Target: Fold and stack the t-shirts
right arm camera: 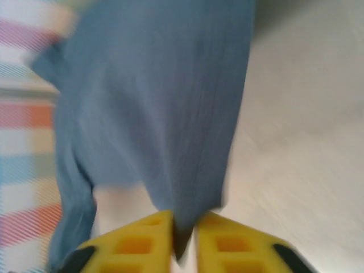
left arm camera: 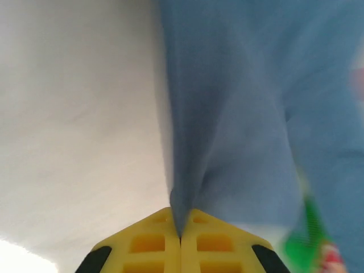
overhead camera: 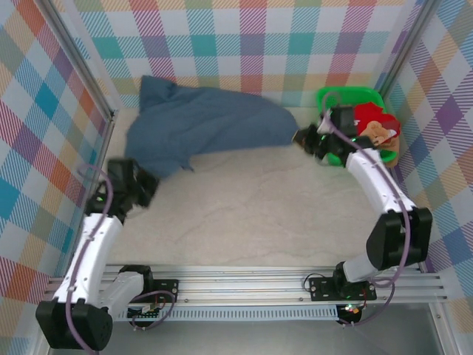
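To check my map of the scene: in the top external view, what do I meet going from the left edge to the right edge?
left gripper → slate-blue t-shirt → right gripper → green basket

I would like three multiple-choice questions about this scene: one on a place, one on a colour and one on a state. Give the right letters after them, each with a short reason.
1. Where on the table does the green basket stand?
A. near left corner
B. middle
C. far right corner

2. What colour is the t-shirt spread on the table?
A. slate-blue
B. red
C. white

3. In what state is the left gripper?
A. open above bare table
B. shut on the t-shirt
C. shut on the basket's rim

Answers:
1 C: the top view shows its green rim at the back on the right.
2 A: the spread cloth is plain blue.
3 B: in the left wrist view the yellow fingers meet with blue cloth pinched between them.
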